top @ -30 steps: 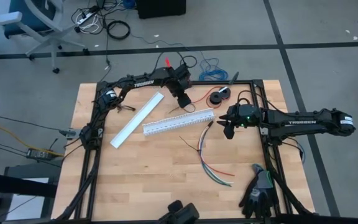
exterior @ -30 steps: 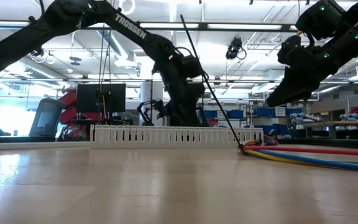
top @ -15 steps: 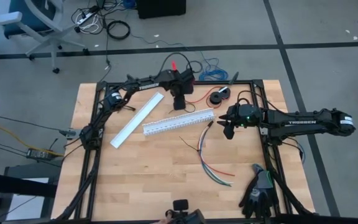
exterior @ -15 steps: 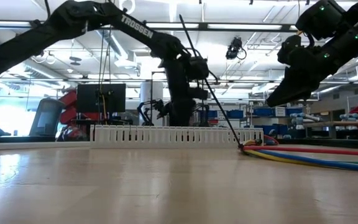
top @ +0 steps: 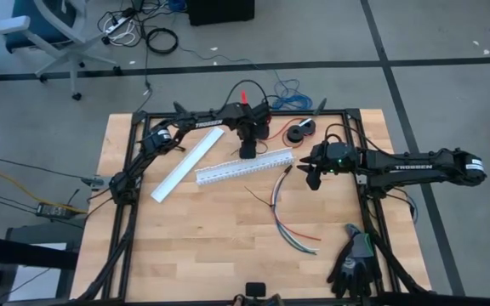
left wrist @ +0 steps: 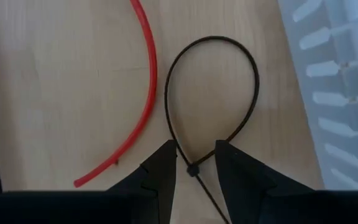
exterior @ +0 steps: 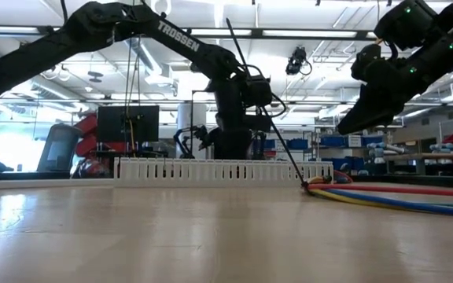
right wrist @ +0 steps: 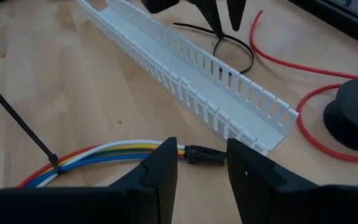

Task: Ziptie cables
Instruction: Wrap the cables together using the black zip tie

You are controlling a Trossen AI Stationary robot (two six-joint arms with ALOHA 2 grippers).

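I count two arms at one wooden tabletop (top: 211, 229), and I take the slotted white cable duct (top: 245, 165) near its middle as my landmark. There are two white pieces in all: this duct and one plain white cover strip (top: 187, 163) lying slantwise beside it, on the left arm's side.

The left gripper (left wrist: 194, 163) hangs on the far side of the duct, pointing down at the tabletop. Its two fingers (left wrist: 161, 177) stand slightly apart, with the head of one looped black ziptie (left wrist: 211, 99) between them; I cannot tell whether they are pinching it. One loose red wire (left wrist: 143, 99) curves just beside that loop.

The right gripper (right wrist: 202, 163) hovers off the duct's right end, above the tabletop. Its two fingers are parted with a clear gap and hold nothing.

The cables (top: 286, 219), one bunch, lie on the tabletop on the near side of the duct, their black-sleeved end (right wrist: 205, 156) close to the duct's right end. From the right wrist I count five strands: white, red, green, yellow and blue. One black ziptie strip (right wrist: 18, 122) already circles the bunch and sticks up from it.

One black spool (top: 299, 132) sits beyond the duct's right end. One black glove (top: 353, 263) rests at the tabletop's near right corner.
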